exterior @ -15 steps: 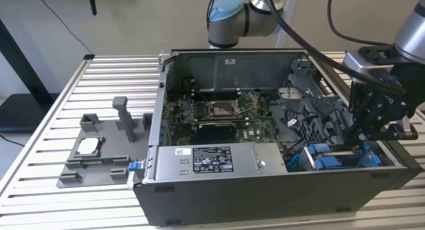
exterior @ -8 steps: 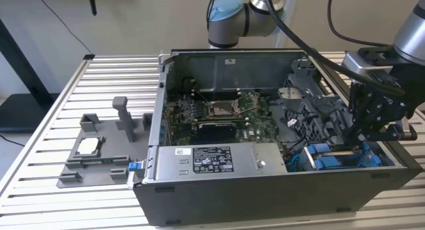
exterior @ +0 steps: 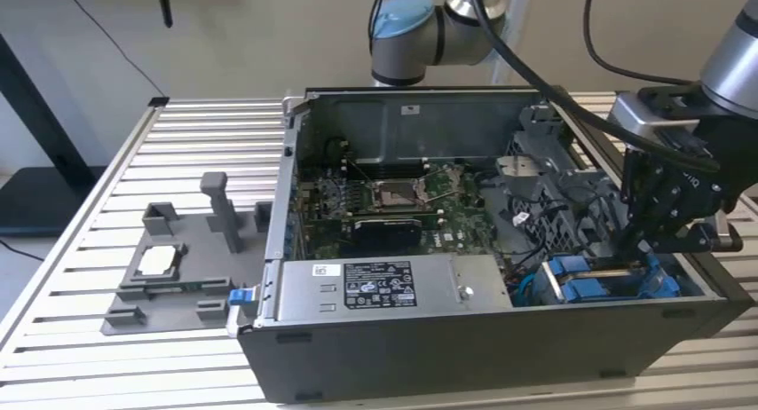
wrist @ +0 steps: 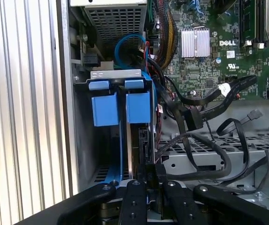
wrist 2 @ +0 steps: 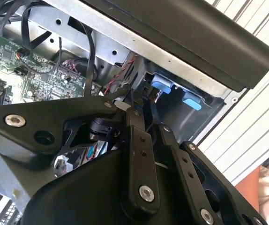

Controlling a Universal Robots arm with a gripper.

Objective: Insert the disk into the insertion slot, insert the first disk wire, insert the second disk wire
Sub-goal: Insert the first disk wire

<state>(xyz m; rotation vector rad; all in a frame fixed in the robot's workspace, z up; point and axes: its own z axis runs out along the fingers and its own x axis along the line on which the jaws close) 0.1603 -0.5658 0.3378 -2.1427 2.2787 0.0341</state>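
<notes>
The disk [wrist: 140, 140] sits edge-on inside the insertion slot [wrist: 115, 74], and the gripper [wrist: 153, 168] looks pinched nearly closed on its edge. The loose black cables [wrist: 190, 117] just beside the slot could snag, and any tilt could jam it.

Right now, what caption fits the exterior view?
Robot gripper inside the open computer case, at the blue slot.

The disk [wrist: 141, 140] stands on edge, partly sunk in the insertion slot [exterior: 598, 286], a grey cage with blue tabs at the computer case's [exterior: 474, 357] near corner, exterior view's right.
</notes>
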